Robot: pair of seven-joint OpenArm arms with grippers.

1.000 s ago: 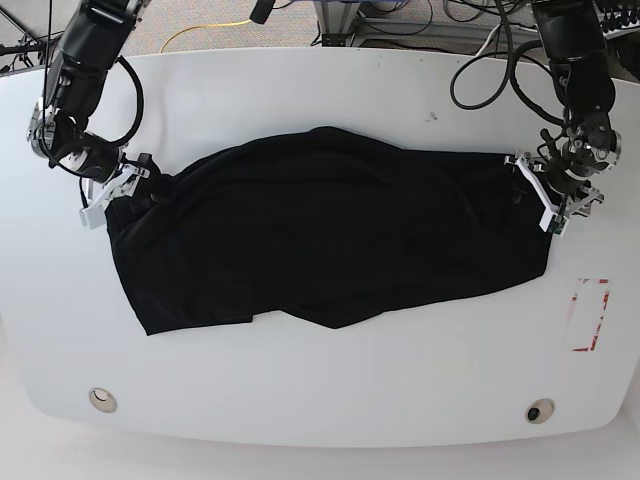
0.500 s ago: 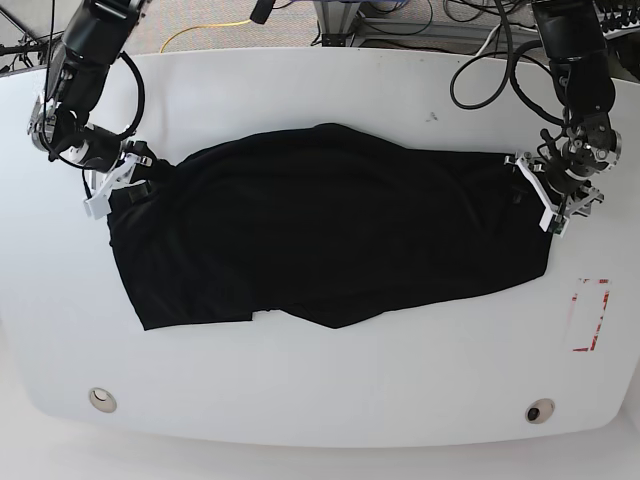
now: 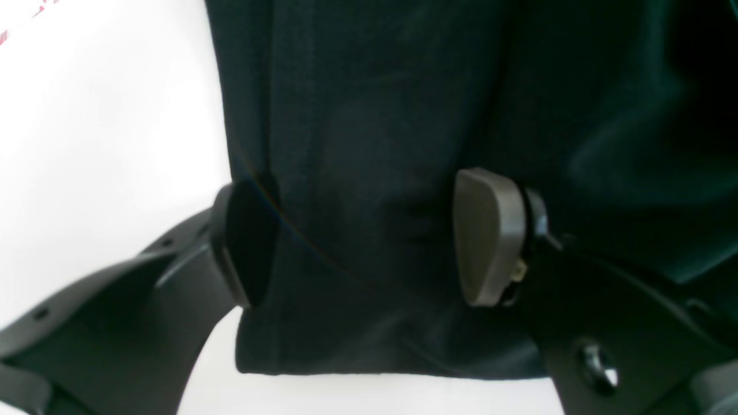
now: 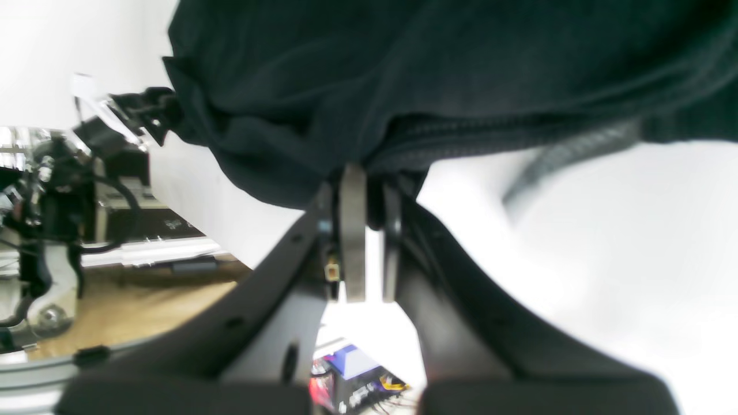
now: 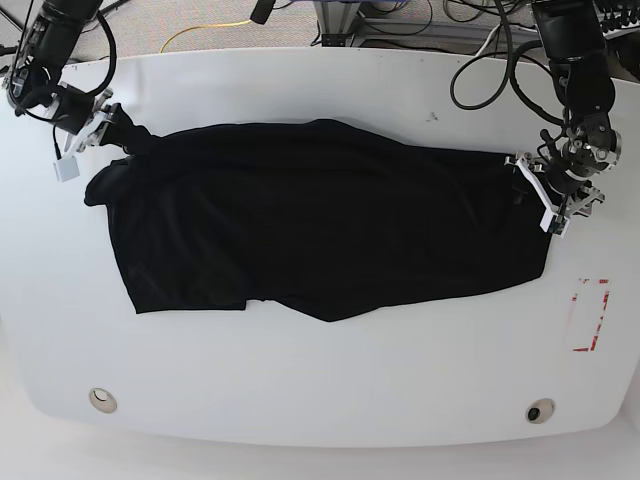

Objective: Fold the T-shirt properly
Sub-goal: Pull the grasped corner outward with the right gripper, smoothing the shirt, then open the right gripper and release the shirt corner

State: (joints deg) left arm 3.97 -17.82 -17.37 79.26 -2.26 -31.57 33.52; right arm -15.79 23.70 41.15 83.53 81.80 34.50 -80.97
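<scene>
The black T-shirt (image 5: 330,230) lies spread across the white table (image 5: 320,390), wide from left to right. At the base view's far left, my right gripper (image 5: 112,125) is shut on a bunched corner of the shirt and holds it stretched out and back. The right wrist view shows its fingers (image 4: 351,242) pressed together on the T-shirt (image 4: 403,69). My left gripper (image 5: 542,195) sits at the shirt's right edge. Its jaws stand open, with pads (image 3: 490,236) on either side of a flat strip of the T-shirt (image 3: 369,115) near the hem.
A red-marked rectangle (image 5: 588,315) is on the table at the right, beyond the shirt's edge. Two round fittings (image 5: 101,399) (image 5: 540,411) sit near the front edge. Cables (image 5: 480,70) loop onto the back right of the table.
My right gripper closed on the shirt's left corner and pulled it left and toward the table's back, stretching that side. The left gripper stayed where it was, still open.
</scene>
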